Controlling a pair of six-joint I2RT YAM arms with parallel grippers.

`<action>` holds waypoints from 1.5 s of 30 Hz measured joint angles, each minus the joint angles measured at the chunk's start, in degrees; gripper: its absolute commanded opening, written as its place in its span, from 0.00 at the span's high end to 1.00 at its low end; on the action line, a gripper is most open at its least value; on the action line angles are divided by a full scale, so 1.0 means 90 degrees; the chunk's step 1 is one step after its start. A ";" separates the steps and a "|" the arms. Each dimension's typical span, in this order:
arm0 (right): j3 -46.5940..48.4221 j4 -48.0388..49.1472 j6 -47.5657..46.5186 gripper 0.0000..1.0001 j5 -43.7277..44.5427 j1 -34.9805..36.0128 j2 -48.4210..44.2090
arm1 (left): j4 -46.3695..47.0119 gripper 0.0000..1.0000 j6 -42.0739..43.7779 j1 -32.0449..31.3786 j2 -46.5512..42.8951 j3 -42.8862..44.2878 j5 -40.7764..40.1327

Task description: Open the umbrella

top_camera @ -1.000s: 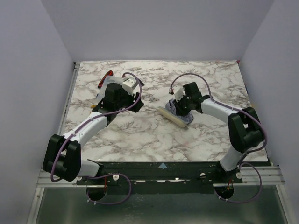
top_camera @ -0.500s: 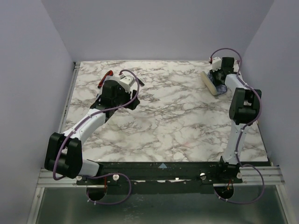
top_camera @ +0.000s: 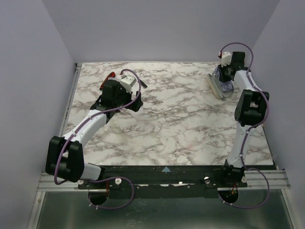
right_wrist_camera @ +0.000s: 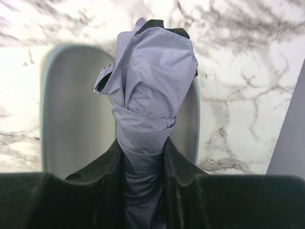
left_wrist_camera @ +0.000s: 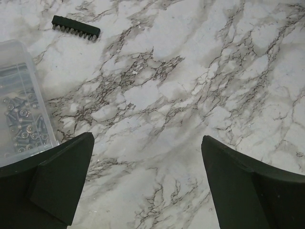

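Note:
The umbrella [right_wrist_camera: 147, 81] is folded into a tight lavender bundle with a bit of black lining at its top. My right gripper [right_wrist_camera: 141, 152] is shut on its lower part, one black finger on each side of the fabric. From above, the umbrella [top_camera: 224, 82] is held near the table's far right corner, close to the right wall. A pale oblong piece [top_camera: 215, 87] lies along its left side, and shows as a grey rounded shape [right_wrist_camera: 71, 109] behind the bundle. My left gripper [top_camera: 135, 101] stands at the back left with its jaws wide open [left_wrist_camera: 145, 186] over bare marble, holding nothing.
A clear plastic box of screws [left_wrist_camera: 19, 114] lies just left of the left gripper. A short black toothed strip [left_wrist_camera: 76, 27] lies farther out. Something small and red [top_camera: 110, 75] sits at the far left edge. The lavender wall [right_wrist_camera: 288, 124] is close on the umbrella's right.
The right arm has carried the umbrella from mid-table to the far right corner and turned it. The left gripper has opened wider and shifted slightly back.

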 measured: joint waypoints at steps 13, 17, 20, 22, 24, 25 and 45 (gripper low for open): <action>0.0765 -0.0418 0.0607 1.00 -0.1632 -0.0002 -0.0896 | 0.0175 0.02 0.0163 0.0221 -0.0175 0.0044 0.0197; 0.0551 -0.0585 0.0826 1.00 -0.2948 0.0000 -0.1695 | 0.0107 0.02 0.0503 0.0301 -0.0520 0.0199 0.0818; 0.0051 -0.0580 0.1059 1.00 -0.3971 0.0015 -0.2521 | -0.0209 0.02 0.0729 0.0304 -0.0585 0.0680 0.1496; -0.0408 -0.0590 0.1171 1.00 -0.4595 0.0061 -0.3111 | -0.0408 0.02 0.0809 0.0301 -0.0648 0.0942 0.2057; -0.0838 -0.0614 0.1214 1.00 -0.5013 0.0126 -0.3565 | -0.0520 0.02 0.0857 0.0301 -0.0787 0.0979 0.2569; -0.1110 -0.0641 0.1234 1.00 -0.5197 0.0172 -0.3808 | -0.0588 0.02 0.0884 0.0301 -0.0843 0.0974 0.2764; -0.5238 -0.0306 0.4197 1.00 -0.6972 0.0799 -0.6326 | -0.0520 0.05 0.3466 -0.2555 -0.2072 -0.0221 0.2193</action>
